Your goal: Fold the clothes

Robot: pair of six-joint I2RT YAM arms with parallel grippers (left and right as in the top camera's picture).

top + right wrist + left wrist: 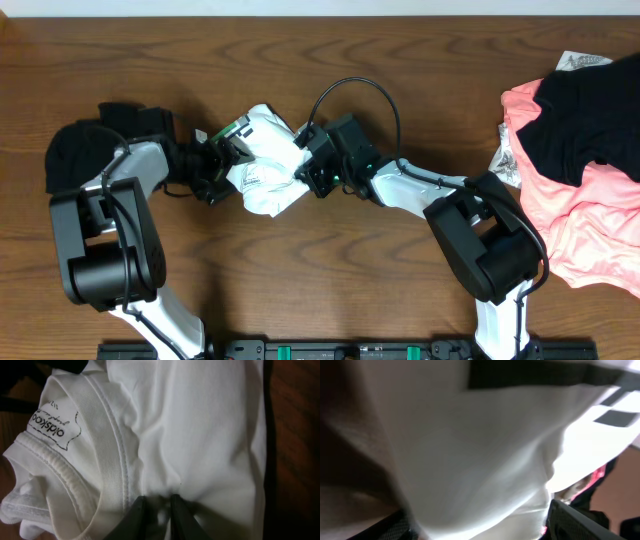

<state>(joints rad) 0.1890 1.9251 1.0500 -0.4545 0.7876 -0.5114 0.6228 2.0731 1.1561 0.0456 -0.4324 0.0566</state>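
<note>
Brown wooden table (400, 60) fills the overhead view. At its middle, between the two arms, the white T-shirt (265, 165) lies bunched into a lump, with a small green and dark print (236, 128) showing on its upper left edge. The left gripper (215, 165) is at the lump's left side and the right gripper (312, 165) is pressed against its right side. A black garment (75, 150) lies in a heap at the far left, behind the left arm. At the right edge a pink garment (585, 225) is spread out with a second black garment (585, 125) lying on top of it, and bits of a patterned cloth (578, 62) stick out beside them.

From the left wrist, blurred white shirt cloth covers nearly everything, with dark printed bars (615, 417) at the upper right. Dark finger parts (575, 520) show only at the bottom corners, wide apart, with the cloth bulging between them. Whether they press on it cannot be told.

From the right wrist, the shirt's ribbed collar (107, 445) and its neck label (55, 425) sit at the left, and smooth cloth runs to the right. The two fingers (137, 517) at the bottom stand nearly together, pinching a fold of the shirt.
</note>
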